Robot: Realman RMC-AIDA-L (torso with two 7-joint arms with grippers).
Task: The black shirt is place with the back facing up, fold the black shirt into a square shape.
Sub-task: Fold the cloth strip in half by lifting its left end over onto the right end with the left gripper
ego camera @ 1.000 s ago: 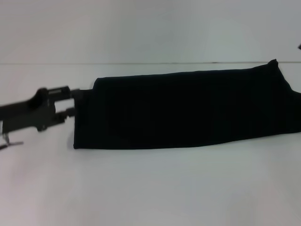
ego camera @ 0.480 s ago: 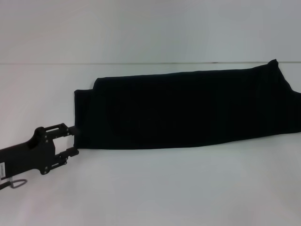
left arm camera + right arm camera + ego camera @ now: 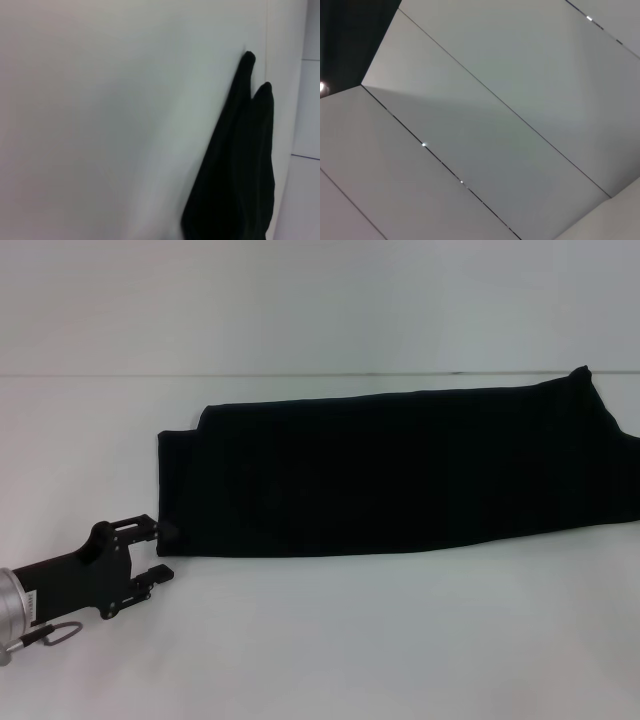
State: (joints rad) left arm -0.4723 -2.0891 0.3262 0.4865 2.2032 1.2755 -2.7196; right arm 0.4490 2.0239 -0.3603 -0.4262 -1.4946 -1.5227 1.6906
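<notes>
The black shirt (image 3: 400, 475) lies on the white table (image 3: 330, 640) as a long folded band, reaching from left of centre to the right edge of the head view. My left gripper (image 3: 160, 549) is low at the shirt's near left corner. Its fingers (image 3: 148, 524) are open, and the upper one is right beside the cloth edge. The left wrist view shows the same shirt (image 3: 240, 175) as a dark strip on the table. My right gripper is out of view, and its wrist camera sees pale panels and a dark area in the top left corner.
The table's far edge (image 3: 300, 374) runs across the back, with a pale wall behind it. White tabletop stretches in front of the shirt and to its left.
My left gripper has moved mostly down, close to the table by the shirt's near left corner. The shirt has kept its shape.
</notes>
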